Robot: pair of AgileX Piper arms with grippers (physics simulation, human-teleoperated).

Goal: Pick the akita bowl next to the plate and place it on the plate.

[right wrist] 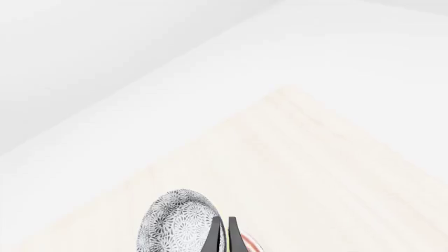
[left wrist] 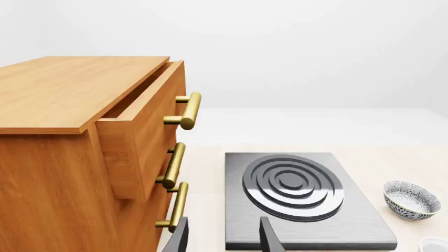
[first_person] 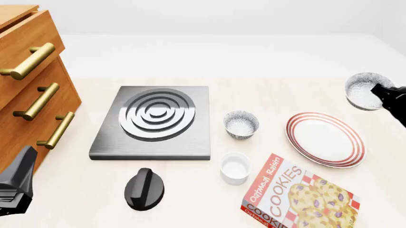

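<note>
The small round akita bowl point(first_person: 364, 90), dark grey-and-white speckled outside and whitish inside, hung in the air at the right edge of the front view, tilted on its side with its opening facing the camera. The right gripper point(first_person: 381, 91) pinched its rim between narrowly spaced black fingers; the right wrist view showed the same bowl point(right wrist: 178, 223) clamped at its edge by the two thin fingers point(right wrist: 215, 237). It was lifted off the pale wooden table point(first_person: 285, 95), up and to the right of the wide white plate with red concentric rings point(first_person: 324, 139), which lay bare on the table.

A second look-alike speckled bowl point(first_person: 241, 124) sat upright left of the plate, with a plain white ramekin point(first_person: 235, 168) nearer the camera. A red box point(first_person: 298, 197) beside the ramekin read "Oatmeal Raisin COOKIES" and pictured cookies. Further left lay a grey metal stove plate with ringed burner point(first_person: 155, 121), a black knob point(first_person: 144, 189) and a wooden drawer cabinet with brass handles point(first_person: 35, 90).

The left gripper point(left wrist: 222, 236) hung low over the table near the cabinet, its fingers apart and holding nothing
</note>
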